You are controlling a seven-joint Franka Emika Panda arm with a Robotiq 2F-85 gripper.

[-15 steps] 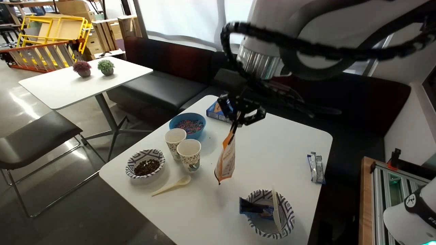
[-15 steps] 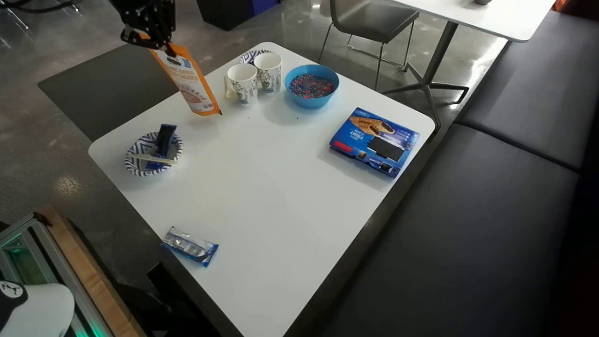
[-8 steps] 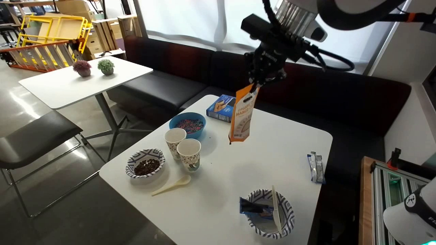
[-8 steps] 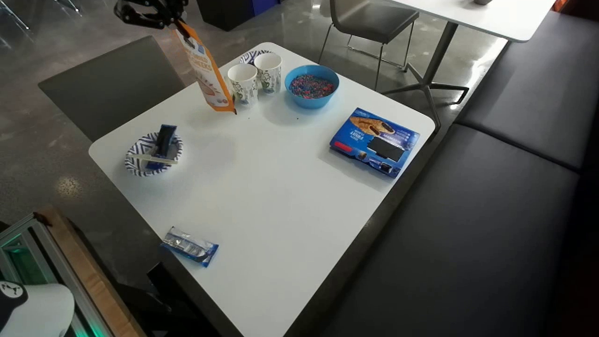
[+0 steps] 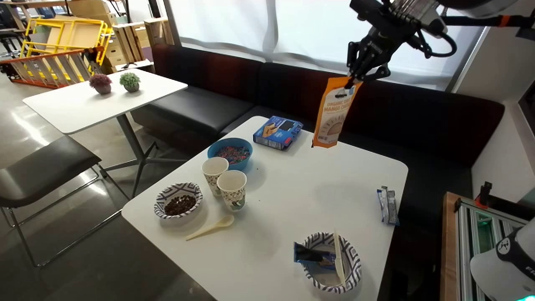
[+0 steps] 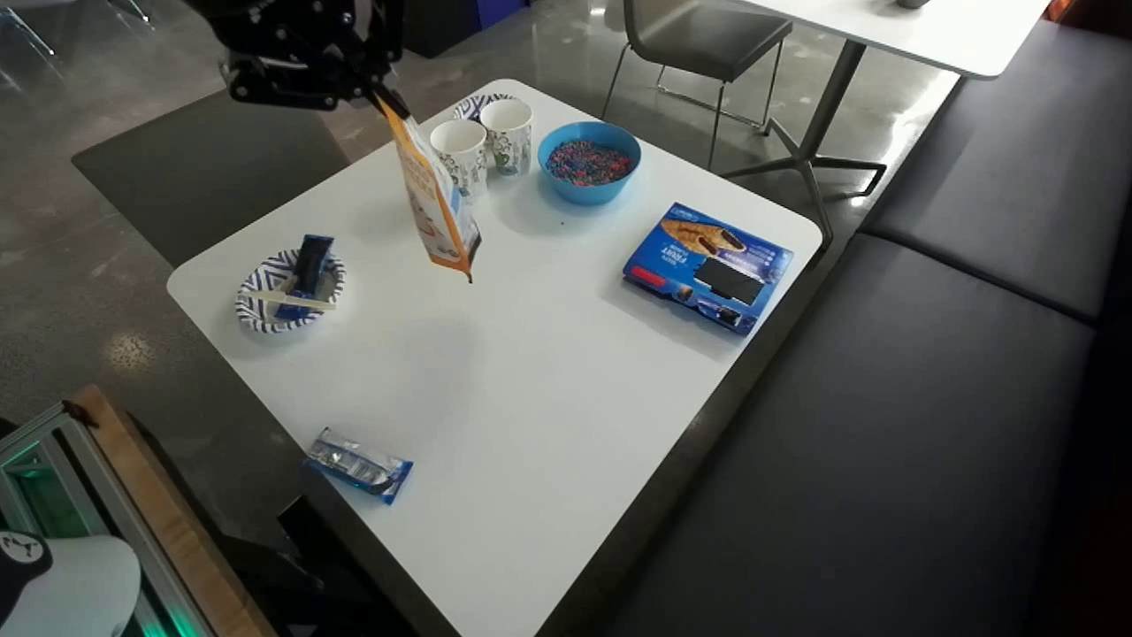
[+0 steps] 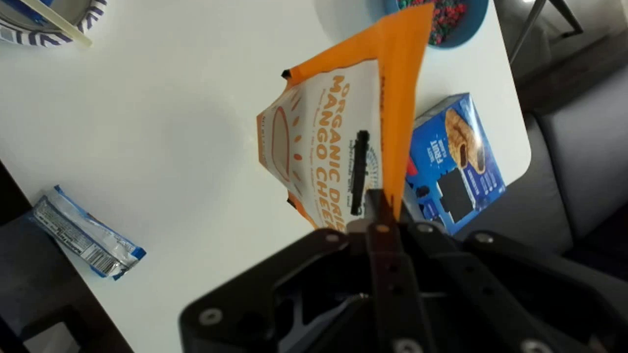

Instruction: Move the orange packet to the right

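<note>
The orange packet is a flat orange pouch with a white printed panel. It hangs tilted in the air above the white table and also shows in an exterior view, turned more edge-on. My gripper is shut on its top orange edge. In the wrist view the fingertips pinch that edge and the packet extends away from them. Its lower end is clear of the tabletop, with a soft shadow below. The pinched bit between the fingers is hidden.
A blue box, a blue bowl and paper cups stand on the table. A patterned bowl holds wrappers and a utensil. A silver-blue packet lies at the table edge. A spoon lies near a bowl of dark bits.
My gripper has carried the packet across the table, to the right in both exterior views, away from the cups and patterned bowl. The packet has turned. The grip stays shut; other objects are unmoved.
</note>
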